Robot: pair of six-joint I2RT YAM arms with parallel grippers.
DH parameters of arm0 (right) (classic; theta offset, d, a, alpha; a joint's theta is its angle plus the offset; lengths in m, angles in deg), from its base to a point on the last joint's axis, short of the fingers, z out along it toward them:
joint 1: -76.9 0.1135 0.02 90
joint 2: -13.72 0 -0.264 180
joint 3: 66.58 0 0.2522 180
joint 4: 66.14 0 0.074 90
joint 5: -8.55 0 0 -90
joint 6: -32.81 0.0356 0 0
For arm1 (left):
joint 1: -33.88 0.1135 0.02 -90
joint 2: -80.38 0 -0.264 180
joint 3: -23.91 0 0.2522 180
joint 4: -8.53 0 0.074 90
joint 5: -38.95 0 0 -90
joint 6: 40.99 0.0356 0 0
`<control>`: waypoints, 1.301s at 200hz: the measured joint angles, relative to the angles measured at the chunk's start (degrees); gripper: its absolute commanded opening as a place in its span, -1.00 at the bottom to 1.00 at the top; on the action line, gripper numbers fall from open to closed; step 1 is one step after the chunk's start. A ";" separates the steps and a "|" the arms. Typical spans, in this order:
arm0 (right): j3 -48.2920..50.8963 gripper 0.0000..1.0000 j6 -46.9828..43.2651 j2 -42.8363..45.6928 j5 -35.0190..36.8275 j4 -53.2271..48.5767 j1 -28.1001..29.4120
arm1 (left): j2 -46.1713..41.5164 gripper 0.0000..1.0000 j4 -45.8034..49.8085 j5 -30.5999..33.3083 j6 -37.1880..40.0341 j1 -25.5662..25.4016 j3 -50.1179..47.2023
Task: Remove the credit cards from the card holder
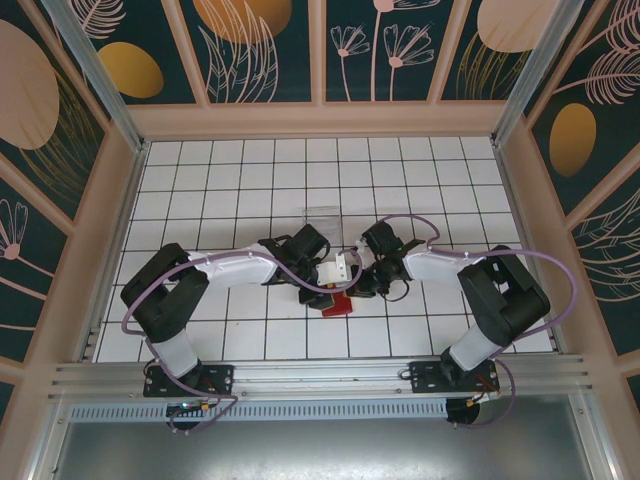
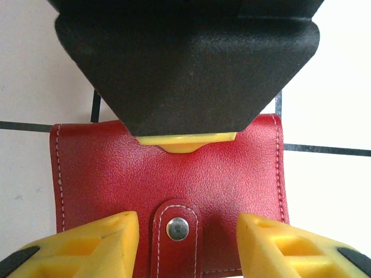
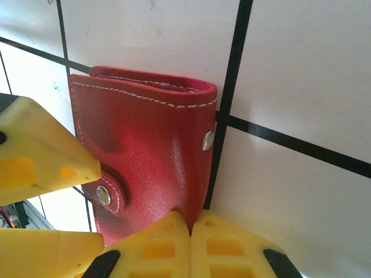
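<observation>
**Item:** red folding wallet, grained leather-look material, white stitching along the edges, folded shut.

**Location:** near the middle of the white tiled table with black grid lines, slightly toward the near edge. It is flanked by the two hands.

**Fittings:** a small rounded red closing tab with a metal snap stud is laid flat over the face. A second metal stud is seen at the wallet's side edge.

**Right hand**: the yellow fingers are pressed together. One corner of the wallet enters the seam between them and appears to be pinched there, though the view is very close.

**Left hand**: it is held at a middling width. Its yellow fingers are set apart, one on either side of the closing tab, in front of the wallet's face. Contact with the wallet cannot be told.

**Adjacent:** in the left wrist view, a black wedge-shaped housing is set over the wallet's far edge, with a yellow tip showing beneath it.

**Surroundings:**
- A small clear plastic box is placed farther back on the table, well apart from the wallet.
- Purple-grey cables are looped along both arms.
- The table is enclosed by dark teal wall panels printed with pale flowers and orange ovals.
</observation>
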 measured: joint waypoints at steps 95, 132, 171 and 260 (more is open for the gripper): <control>0.02 -0.95 0.94 0.00 0.22 -0.13 -0.13 | 2.29 -0.30 0.22 1.68 0.68 0.02 1.42; 0.15 -0.97 1.09 0.09 0.33 -0.07 -0.11 | 2.34 -0.57 0.15 1.92 0.37 0.11 1.46; 0.68 -1.00 1.33 1.01 1.40 0.07 0.07 | 1.20 -0.72 -1.66 2.91 -1.05 -0.24 -0.09; 1.42 -1.00 3.06 1.88 2.51 2.71 0.83 | -4.48 -0.94 -10.05 9.05 -10.51 -1.25 -7.52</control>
